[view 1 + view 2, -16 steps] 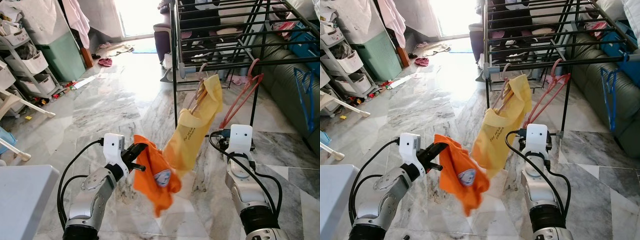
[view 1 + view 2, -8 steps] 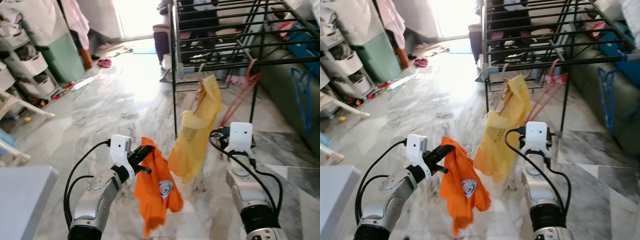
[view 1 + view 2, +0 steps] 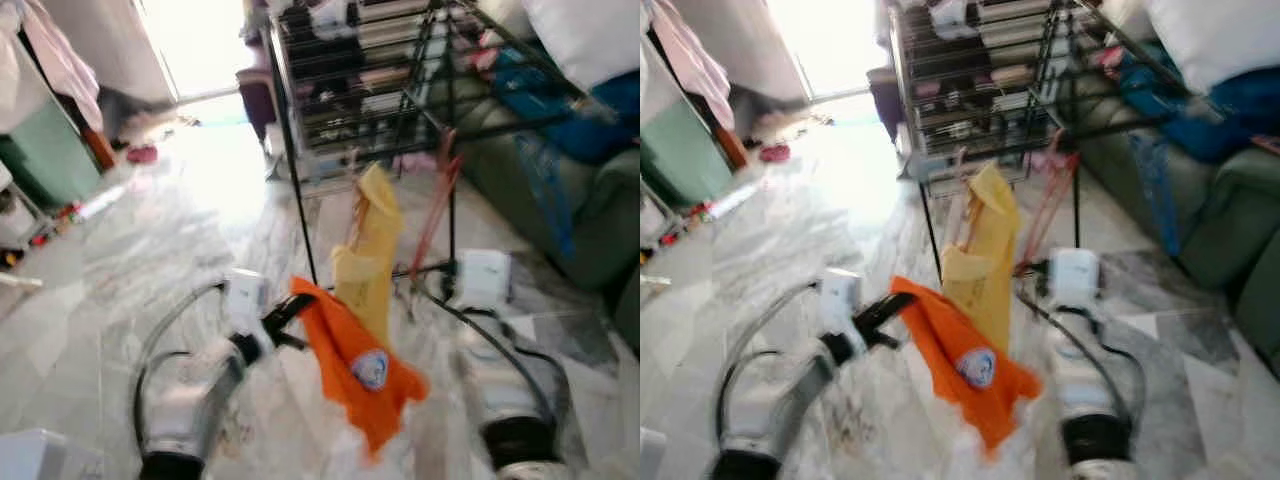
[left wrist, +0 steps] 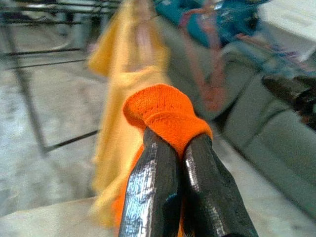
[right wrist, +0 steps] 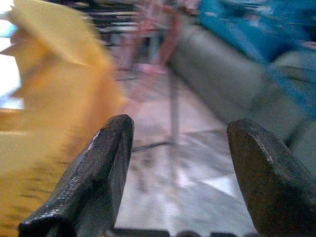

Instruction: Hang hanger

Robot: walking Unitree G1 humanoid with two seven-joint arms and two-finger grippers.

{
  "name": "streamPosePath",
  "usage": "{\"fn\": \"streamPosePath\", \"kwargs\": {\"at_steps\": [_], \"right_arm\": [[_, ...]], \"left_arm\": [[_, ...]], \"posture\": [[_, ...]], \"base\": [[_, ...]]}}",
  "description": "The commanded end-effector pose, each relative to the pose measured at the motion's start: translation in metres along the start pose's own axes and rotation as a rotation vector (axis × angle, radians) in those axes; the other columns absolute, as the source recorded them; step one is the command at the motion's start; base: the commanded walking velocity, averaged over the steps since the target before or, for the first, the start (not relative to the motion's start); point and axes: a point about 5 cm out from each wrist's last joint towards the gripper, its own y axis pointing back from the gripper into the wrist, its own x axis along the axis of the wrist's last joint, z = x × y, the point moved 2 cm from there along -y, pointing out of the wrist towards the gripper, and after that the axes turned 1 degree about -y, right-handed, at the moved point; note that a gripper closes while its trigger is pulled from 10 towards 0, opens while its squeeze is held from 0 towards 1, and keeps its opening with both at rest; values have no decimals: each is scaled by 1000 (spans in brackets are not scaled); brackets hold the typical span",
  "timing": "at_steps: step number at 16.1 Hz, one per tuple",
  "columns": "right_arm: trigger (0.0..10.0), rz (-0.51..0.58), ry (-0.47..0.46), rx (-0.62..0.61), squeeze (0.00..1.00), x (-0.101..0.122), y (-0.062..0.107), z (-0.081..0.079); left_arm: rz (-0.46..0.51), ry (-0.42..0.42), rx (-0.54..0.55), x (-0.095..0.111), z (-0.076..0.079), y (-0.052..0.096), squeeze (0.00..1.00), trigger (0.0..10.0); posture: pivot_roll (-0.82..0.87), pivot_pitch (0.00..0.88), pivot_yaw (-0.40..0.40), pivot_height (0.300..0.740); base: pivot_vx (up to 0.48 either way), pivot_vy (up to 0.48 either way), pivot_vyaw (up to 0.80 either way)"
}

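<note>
My left gripper is shut on the collar of an orange garment, which hangs from it low in front of me; the left wrist view has the orange fabric bunched over the closed fingertips. Just beyond it a yellow shirt hangs on a hanger from the black drying rack. A bare pink hanger hangs beside the shirt. My right gripper stands open and empty near the yellow shirt, its white wrist below the rack.
A green sofa with blue items and a white cushion lies at the right. A green bin and hanging clothes stand at the left. Marble floor runs toward the bright doorway behind the rack. The eye views are blurred.
The whole picture has shifted and blurred, so the camera has turned right and closer to the rack. The orange garment has swung rightward, still held by the left gripper.
</note>
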Motion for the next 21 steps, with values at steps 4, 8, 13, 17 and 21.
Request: {"fn": "streamPosePath", "kwargs": {"at_steps": [4,8,13,17,21], "right_arm": [[10000,18,16,-9,0,4,0,7],[10000,16,14,-9,0,5,-1,7],[10000,-1,35,-34,0,14,-17,19],[10000,-14,54,-95,0,32,-37,34],[10000,-88,33,-47,0,32,-51,27]], "left_arm": [[48,3,-14,9,4,-2,0,10000],[32,-5,-22,6,7,-1,0,10000],[4,-20,-95,2,17,5,0,10000],[-17,-20,-113,-2,21,7,0,10000],[-35,-18,-136,-4,25,8,0,10000]], "posture": [[-87,0,122,740],[-86,0,118,740],[-79,11,111,740],[-75,16,111,740],[-72,30,114,740]], "base": [[174,165,0],[0,0,0],[0,0,0],[0,0,0],[0,0,0]]}}
